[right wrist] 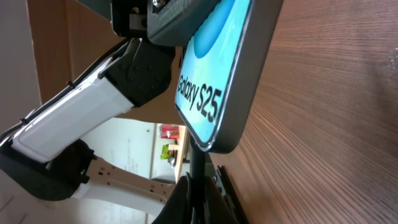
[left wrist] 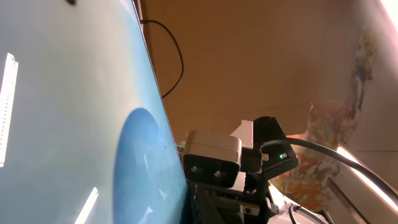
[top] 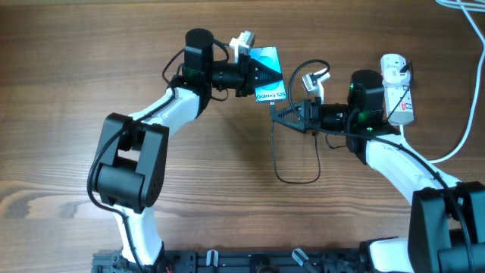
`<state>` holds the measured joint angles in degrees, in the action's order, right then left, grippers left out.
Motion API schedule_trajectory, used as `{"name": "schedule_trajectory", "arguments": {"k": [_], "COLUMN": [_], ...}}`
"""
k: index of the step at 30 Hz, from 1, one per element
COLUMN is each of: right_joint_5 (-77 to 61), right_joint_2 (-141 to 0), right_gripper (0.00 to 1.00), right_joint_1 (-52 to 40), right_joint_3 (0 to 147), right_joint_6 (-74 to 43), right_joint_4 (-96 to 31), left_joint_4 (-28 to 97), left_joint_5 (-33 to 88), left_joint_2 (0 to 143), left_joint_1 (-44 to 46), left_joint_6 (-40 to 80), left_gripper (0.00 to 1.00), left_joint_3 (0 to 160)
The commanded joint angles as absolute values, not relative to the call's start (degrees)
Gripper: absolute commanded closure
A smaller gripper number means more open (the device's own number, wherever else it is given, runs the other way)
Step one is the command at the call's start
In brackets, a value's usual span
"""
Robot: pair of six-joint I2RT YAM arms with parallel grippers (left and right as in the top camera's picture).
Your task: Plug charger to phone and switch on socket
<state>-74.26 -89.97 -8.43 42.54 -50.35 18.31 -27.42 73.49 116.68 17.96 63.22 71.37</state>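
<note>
**Plug tip at the phone's port end, both tools clamped**

The phone [top: 267, 73] is held tilted, not lying flat. Its turquoise screen faces the left wrist camera and its white lettered band points toward the charger [right wrist: 198, 163]. It is a stiff, smooth slab, light but likely slippery on the glass. It is best pinched across its long edges, well back from the port end, so the port is free. Its lower edge does not touch the tabletop [top: 76, 61].

The charger's small black plug tip stands just at the phone's lettered end, touching or nearly so; whether it is seated cannot be told. Its cable is thin and limp and loops away from the phone toward the robot, so only a grip on the rigid tip will steer it.

The left tool [top: 256, 72] is closed on the phone across its middle. The left arm reaches in from one long side, its forearm bent toward the phone. The right tool [top: 292, 115] is closed on the charger's plug just beside the phone's lettered end, and its wrist is level and aimed at the phone.

The socket [top: 397, 98] lies beyond the right wrist, well apart from the phone.
</note>
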Motion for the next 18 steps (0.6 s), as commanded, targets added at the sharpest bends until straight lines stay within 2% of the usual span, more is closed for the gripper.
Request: {"name": "schedule_trajectory", "arguments": {"k": [1, 18], "right_joint_5": [-73.08, -74.39], "right_joint_2": [-88.88, -88.88], "right_gripper": [0.96, 0.96], "right_joint_1": [-8.19, -8.19], "right_joint_3": [42.72, 42.72], "right_joint_6": [-51.16, -51.55], "right_joint_4": [18.48, 20.12], "left_joint_4": [-28.05, -28.05], "left_joint_5": [73.82, 73.8], "left_joint_2": [117.14, 117.14], "left_joint_1": [18.28, 18.28], "left_joint_6": [61.65, 61.19], "left_gripper": [0.96, 0.96], "left_joint_3": [72.77, 72.77]}}
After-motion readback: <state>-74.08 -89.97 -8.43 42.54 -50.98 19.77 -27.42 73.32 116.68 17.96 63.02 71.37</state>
